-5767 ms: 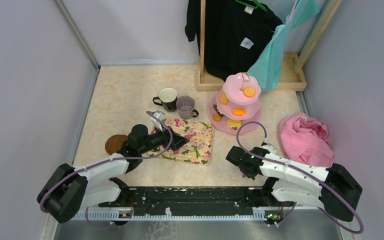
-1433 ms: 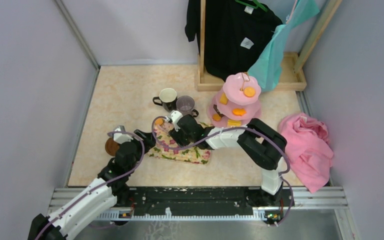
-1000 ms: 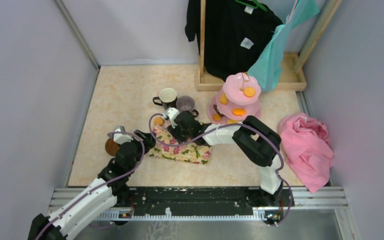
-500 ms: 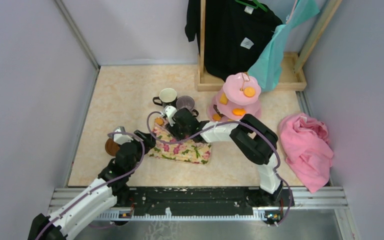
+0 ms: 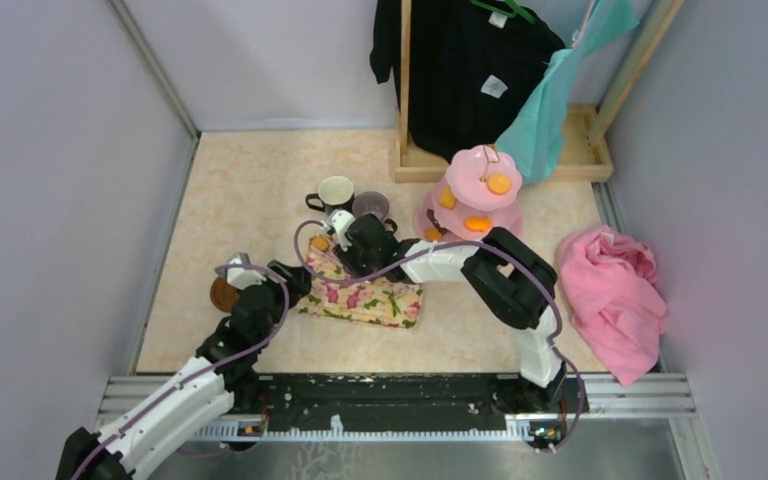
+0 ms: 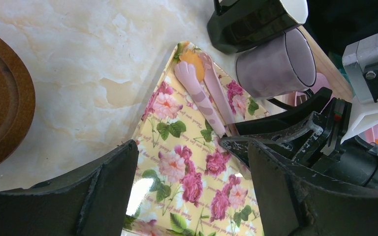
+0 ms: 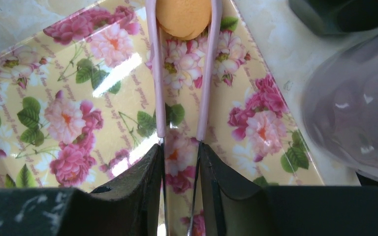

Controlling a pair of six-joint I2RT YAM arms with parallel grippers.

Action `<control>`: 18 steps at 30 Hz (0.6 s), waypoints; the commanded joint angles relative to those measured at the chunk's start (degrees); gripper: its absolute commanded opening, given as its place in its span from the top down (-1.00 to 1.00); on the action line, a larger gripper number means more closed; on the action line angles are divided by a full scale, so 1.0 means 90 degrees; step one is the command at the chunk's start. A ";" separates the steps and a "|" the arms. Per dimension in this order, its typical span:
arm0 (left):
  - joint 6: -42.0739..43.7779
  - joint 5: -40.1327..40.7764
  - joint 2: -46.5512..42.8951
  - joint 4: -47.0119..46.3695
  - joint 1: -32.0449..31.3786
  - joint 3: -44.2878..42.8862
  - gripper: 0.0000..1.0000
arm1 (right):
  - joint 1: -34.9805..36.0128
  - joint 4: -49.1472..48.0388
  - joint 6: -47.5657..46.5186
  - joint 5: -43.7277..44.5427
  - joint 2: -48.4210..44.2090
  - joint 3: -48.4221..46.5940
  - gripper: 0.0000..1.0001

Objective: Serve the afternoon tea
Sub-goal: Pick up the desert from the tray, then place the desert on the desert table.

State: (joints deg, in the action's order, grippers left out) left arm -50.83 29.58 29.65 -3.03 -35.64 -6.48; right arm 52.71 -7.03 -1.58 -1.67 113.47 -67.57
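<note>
Orange snack (image 7: pixel 183 17): cut off by the top edge of the right wrist view.
Pink tongs (image 7: pixel 209 73): tips cut off there too; rear ends cut off by the bottom edge.
Smoky mug (image 7: pixel 354 118): blurred, cropped at the right edge.
Black mug (image 7: pixel 334 10): only a dark strip is shown.
Brown coaster (image 6: pixel 0 98): cropped at the left edge of the left wrist view.
Pink stand (image 5: pixel 470 170): bottom tier partly covered by the right arm (image 5: pixel 440 262) in the top view.

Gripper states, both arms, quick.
Left gripper: open, holding nothing.
Right gripper: jaws closed on the pink tongs, which pinch an orange snack over the flower-patterned tray.
</note>
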 commanded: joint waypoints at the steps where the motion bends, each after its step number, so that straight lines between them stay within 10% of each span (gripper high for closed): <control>1: -0.0027 0.0053 -0.0091 -0.0162 -0.0019 0.0093 -0.75 | -0.0016 0.0507 0.0250 0.0102 -0.0521 -0.0129 0.61; 18: 0.0258 0.0097 -0.0394 -0.0065 -0.0015 0.0024 -0.75 | 0.0527 0.2049 0.1162 0.1230 -0.2543 0.0215 0.78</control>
State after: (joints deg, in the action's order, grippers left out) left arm -50.24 29.71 27.07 -3.01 -35.64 -6.48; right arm 54.70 7.90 6.04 4.69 99.15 -66.87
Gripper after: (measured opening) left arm 0.876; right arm 0.303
